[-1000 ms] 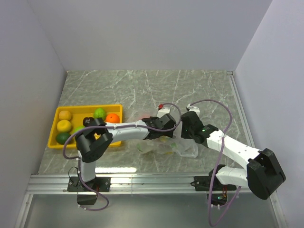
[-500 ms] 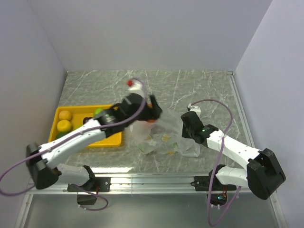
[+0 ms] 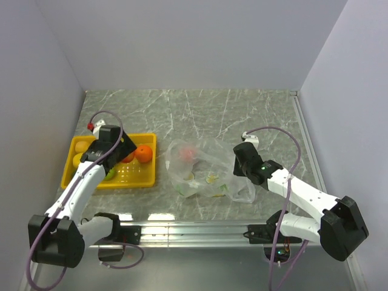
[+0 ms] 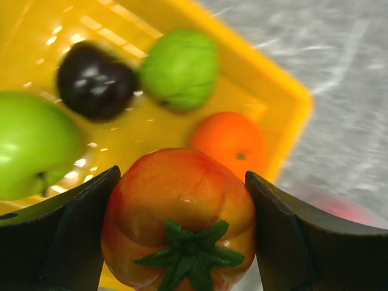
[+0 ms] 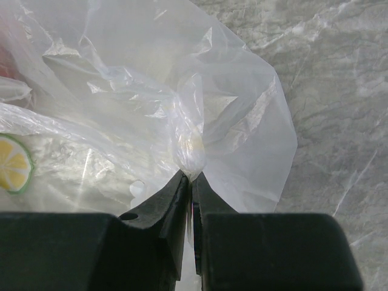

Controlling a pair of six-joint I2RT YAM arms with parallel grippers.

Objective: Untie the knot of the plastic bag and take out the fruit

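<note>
Top external view, Ana: how far along does it look?

Well along, Ben. The bag (image 3: 209, 176) lies slack on the table (image 3: 242, 115), just right of the tray (image 3: 136, 185). I cannot make out the knot anywhere, and with fruit outside the bag I judge it undone.

How much fruit is out?

The left wrist view shows four pieces lying in the tray: the orange (image 4: 230, 140), a purple fruit (image 4: 96, 88), a light green fruit (image 4: 180, 68) at the far side and a green fruit (image 4: 33, 142) at the left. The left tool (image 4: 182, 182) stands wide, one finger on each side of the red fruit (image 4: 179, 212). It has that fruit over the tray, not yet set down.

So what is left inside?

The pink fruit (image 3: 187, 153), showing through the plastic at the bag's far left part. The small green and yellow patches nearer us may be print; one looks like a lemon slice in the right wrist view. I cannot be sure.

And the other arm?

The right tool (image 5: 189, 174) is almost closed, pinching a gathered fold at the bag's right side. That should keep the bag from sliding.

What is left, then?

Put down the red fruit, then fetch the pink fruit.
</note>
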